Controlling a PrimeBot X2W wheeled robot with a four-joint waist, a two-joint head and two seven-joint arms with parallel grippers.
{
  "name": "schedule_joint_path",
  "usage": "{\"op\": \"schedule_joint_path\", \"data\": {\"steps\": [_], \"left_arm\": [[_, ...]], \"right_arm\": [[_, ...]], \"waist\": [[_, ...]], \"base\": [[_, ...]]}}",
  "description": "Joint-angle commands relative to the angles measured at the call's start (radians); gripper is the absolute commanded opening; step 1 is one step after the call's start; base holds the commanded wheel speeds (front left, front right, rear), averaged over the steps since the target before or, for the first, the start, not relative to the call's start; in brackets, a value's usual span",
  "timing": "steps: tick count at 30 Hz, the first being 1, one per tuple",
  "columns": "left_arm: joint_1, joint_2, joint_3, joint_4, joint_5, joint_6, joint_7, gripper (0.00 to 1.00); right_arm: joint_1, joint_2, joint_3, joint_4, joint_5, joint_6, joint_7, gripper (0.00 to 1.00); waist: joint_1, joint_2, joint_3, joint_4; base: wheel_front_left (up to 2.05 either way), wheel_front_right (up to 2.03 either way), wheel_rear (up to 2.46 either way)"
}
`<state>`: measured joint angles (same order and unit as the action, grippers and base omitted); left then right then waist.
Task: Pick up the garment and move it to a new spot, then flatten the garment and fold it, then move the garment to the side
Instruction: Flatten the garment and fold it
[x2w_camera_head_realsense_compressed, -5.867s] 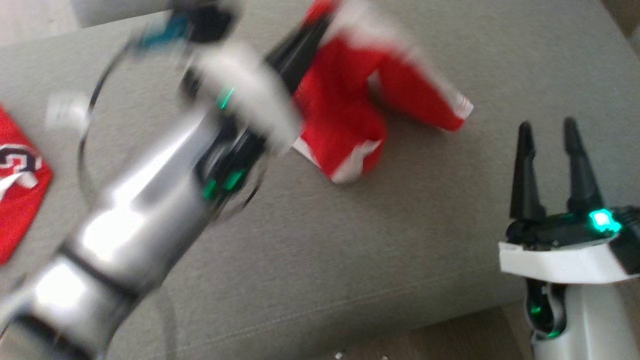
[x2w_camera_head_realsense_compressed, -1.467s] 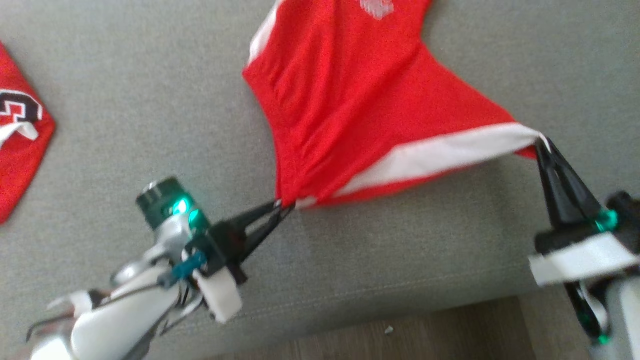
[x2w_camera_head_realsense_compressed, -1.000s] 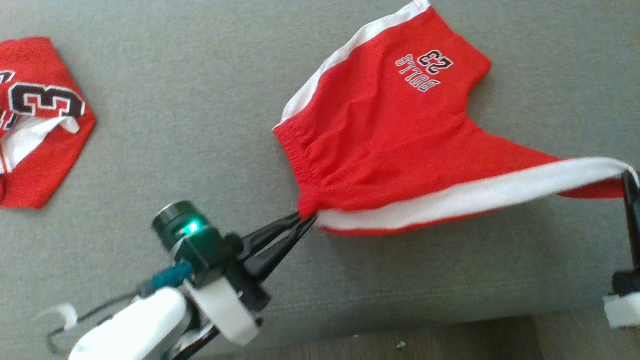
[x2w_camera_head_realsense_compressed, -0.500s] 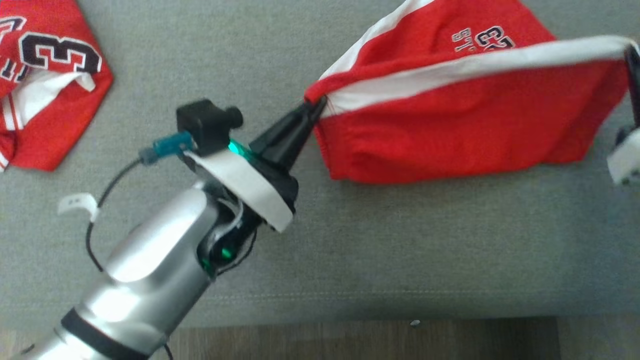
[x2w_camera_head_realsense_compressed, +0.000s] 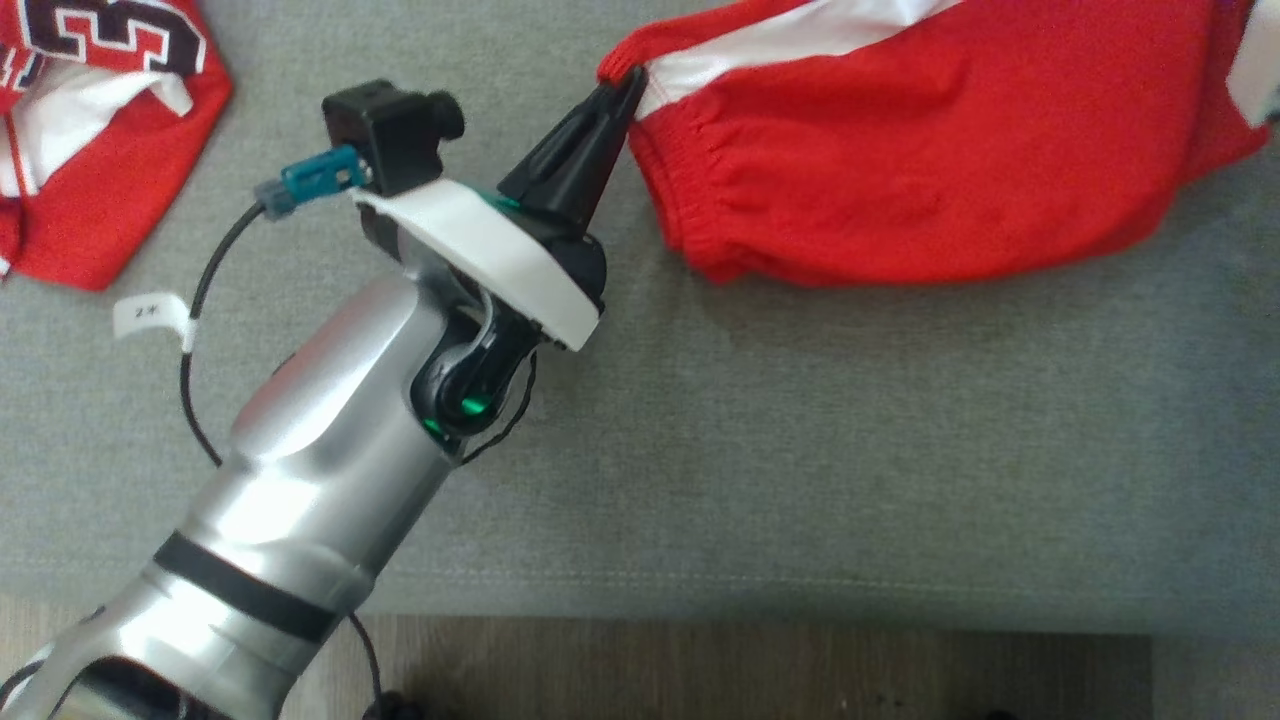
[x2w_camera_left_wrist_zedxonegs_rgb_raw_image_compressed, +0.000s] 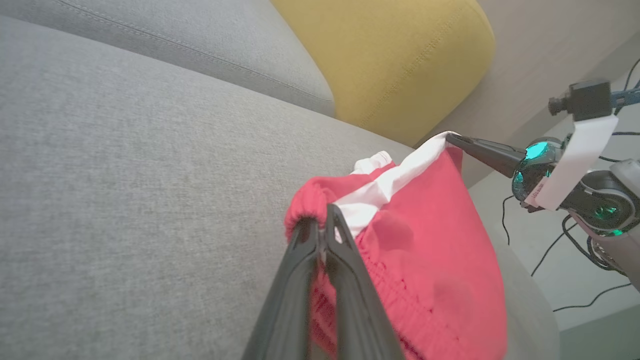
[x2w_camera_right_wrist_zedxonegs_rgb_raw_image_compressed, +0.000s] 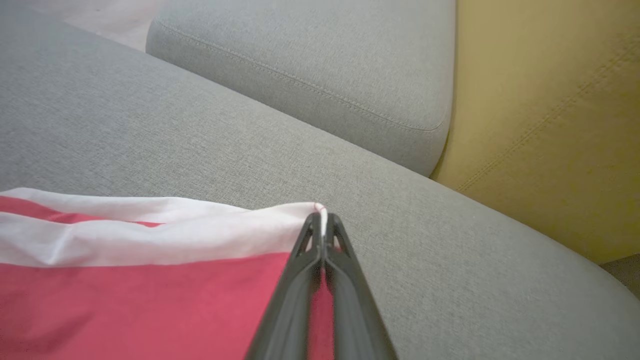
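Shorts, one edge clamped by left claw and right claw, now being lowered onto sofa, held up above it a second ago; fold under way.

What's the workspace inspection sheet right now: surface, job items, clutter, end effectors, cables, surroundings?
Surface: grey fabric sofa seat, seam along its front edge.
Job's things: red shorts with white stripe, held up by two corners, sagging between them.
Clutter: red jersey, crumpled, far left.
End effectors: left end effector shut on the shorts' waistband corner; right end effector shut on the white-striped corner.
Cables: black cable with a white tag loops off the left wrist.
Surroundings: yellow cushion; wooden floor.
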<state>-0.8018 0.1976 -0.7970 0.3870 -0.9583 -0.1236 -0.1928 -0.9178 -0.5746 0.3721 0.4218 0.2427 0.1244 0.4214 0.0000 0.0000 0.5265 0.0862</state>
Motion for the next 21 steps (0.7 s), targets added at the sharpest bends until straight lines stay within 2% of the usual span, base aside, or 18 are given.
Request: {"op": "schedule_joint_path", "data": {"steps": [1, 7, 13, 14, 15, 16, 17, 18, 21], "left_arm": [[-0.048, 0.009, 0.025, -0.011, -0.007, -0.006, -0.016, 0.00], [-0.082, -0.018, 0.036, 0.036, 0.014, -0.007, -0.054, 0.00], [-0.071, -0.028, 0.026, 0.045, 0.022, -0.007, -0.065, 0.00], [-0.071, -0.029, 0.031, 0.053, 0.027, -0.007, -0.066, 0.00], [-0.072, -0.032, 0.036, 0.059, 0.034, -0.007, -0.067, 0.00], [-0.070, -0.036, 0.044, 0.065, 0.040, -0.007, -0.068, 0.35], [-0.068, -0.039, 0.055, 0.070, 0.052, -0.005, -0.068, 0.95], [-0.063, -0.043, 0.071, 0.069, 0.068, -0.001, -0.068, 1.00], [-0.029, -0.047, 0.120, 0.047, 0.151, 0.029, -0.069, 1.00]], "right_arm": [[-0.043, -0.030, 0.045, 0.001, 0.018, 0.006, 0.010, 0.00], [-0.155, -0.066, 0.110, 0.106, 0.034, 0.006, -0.013, 0.00], [-0.187, -0.062, 0.149, 0.192, 0.053, 0.006, -0.062, 0.00], [-0.190, -0.056, 0.150, 0.207, 0.054, 0.006, -0.076, 0.56], [-0.191, -0.049, 0.150, 0.222, 0.054, 0.006, -0.093, 1.00], [-0.191, -0.040, 0.148, 0.237, 0.055, 0.006, -0.113, 1.00], [-0.190, -0.032, 0.144, 0.251, 0.054, 0.006, -0.135, 1.00], [-0.187, -0.023, 0.141, 0.260, 0.052, 0.006, -0.160, 1.00], [-0.157, 0.017, 0.115, 0.277, 0.060, 0.006, -0.241, 1.00]], "waist": [[0.0000, 0.0000, 0.024, 0.020], [0.0000, 0.0000, 0.049, 0.046], [0.0000, 0.0000, 0.052, 0.056], [0.0000, 0.0000, 0.051, 0.056], [0.0000, 0.0000, 0.049, 0.056], [0.0000, 0.0000, 0.044, 0.055], [0.0000, 0.0000, 0.038, 0.054], [0.0000, 0.0000, 0.031, 0.052], [0.0000, 0.0000, 0.000, 0.044]], "base": [[0.00, 0.00, 0.00], [0.00, 0.00, 0.00], [0.00, 0.00, 0.00], [0.00, 0.00, 0.00], [0.00, 0.00, 0.00], [0.00, 0.00, 0.00], [0.00, 0.00, 0.00], [0.00, 0.00, 0.00], [0.00, 0.00, 0.00]]}}
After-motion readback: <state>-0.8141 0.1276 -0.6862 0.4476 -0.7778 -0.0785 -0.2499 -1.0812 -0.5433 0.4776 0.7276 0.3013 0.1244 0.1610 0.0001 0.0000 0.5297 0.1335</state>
